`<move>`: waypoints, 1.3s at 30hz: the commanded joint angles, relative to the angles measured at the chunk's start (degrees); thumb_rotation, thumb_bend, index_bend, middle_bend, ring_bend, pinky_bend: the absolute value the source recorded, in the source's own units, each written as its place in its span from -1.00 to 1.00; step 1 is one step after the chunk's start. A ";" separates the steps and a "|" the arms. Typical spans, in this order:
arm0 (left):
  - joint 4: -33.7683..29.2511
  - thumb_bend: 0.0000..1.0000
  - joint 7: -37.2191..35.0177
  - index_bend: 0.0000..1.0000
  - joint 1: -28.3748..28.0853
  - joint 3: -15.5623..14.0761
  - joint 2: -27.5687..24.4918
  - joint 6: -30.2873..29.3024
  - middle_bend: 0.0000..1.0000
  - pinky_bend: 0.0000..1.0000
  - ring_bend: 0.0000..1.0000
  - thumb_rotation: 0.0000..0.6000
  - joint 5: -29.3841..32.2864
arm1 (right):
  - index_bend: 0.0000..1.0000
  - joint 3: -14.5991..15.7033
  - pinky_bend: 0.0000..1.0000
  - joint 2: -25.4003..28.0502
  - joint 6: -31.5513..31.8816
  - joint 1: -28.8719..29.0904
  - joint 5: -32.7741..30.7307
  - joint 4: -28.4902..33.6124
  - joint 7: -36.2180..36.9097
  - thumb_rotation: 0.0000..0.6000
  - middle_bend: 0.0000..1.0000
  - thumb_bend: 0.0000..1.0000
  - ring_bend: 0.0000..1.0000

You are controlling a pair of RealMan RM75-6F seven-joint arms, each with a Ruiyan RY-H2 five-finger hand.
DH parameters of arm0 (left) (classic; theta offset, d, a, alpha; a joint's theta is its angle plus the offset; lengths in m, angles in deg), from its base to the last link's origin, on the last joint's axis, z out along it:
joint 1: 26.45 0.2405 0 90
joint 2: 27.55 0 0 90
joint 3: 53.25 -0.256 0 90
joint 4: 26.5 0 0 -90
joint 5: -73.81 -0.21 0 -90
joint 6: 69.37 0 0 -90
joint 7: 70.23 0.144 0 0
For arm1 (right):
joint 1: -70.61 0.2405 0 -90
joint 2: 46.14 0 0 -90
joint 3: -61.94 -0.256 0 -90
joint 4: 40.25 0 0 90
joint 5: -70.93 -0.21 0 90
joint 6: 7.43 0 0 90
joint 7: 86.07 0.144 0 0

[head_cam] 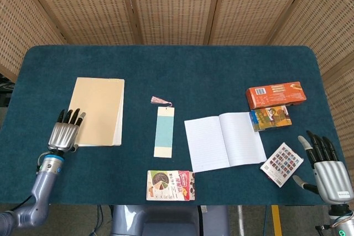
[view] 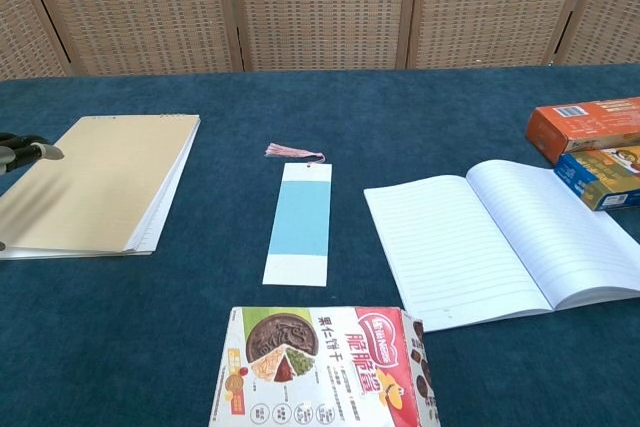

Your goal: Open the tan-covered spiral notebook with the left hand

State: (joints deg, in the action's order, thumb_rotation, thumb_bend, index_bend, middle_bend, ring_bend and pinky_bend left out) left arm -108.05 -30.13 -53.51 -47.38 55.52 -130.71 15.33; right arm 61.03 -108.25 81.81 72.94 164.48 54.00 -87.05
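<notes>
- Left hand (head_cam: pixel 65 132), fingers spread, empty, hovering at closed tan-covered spiral notebook (head_cam: pixel 99 111)'s near corner;
- Risk: lifting several pages, or sliding it on teal cloth table (head_cam: pixel 182 75).

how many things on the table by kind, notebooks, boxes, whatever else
notebooks: 2, tan-covered spiral notebook and open lined notebook
boxes: 2, orange box and blue box
snack packets: 2, biscuit packet and small patterned packet
bookmarks: 1, blue bookmark
total: 7
</notes>
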 commanded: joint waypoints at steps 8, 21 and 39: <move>3.61 -0.59 -1.72 -1.00 -0.43 -0.84 3.23 -0.92 -1.00 -1.00 -1.00 1.00 -1.64 | -1.00 -0.06 -1.00 -0.04 0.17 -0.06 0.01 0.01 0.12 1.00 -1.00 -0.79 -1.00; 7.13 -0.54 -2.94 -1.00 -0.53 -1.33 6.06 -1.54 -1.00 -1.00 -1.00 1.00 -2.42 | -1.00 0.12 -1.00 0.01 0.26 -0.07 0.50 0.09 0.61 1.00 -1.00 -0.79 -1.00; 12.46 -0.47 -3.22 -1.00 -0.33 -1.99 9.35 -2.65 -1.00 -1.00 -1.00 1.00 -4.54 | -1.00 0.32 -1.00 0.03 0.48 -0.11 1.08 0.29 0.85 1.00 -1.00 -0.79 -1.00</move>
State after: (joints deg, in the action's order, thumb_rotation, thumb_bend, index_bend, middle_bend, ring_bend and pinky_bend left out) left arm -95.66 -33.40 -53.85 -49.33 64.81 -133.32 10.86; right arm 61.35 -108.23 82.29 72.82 165.56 54.29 -86.21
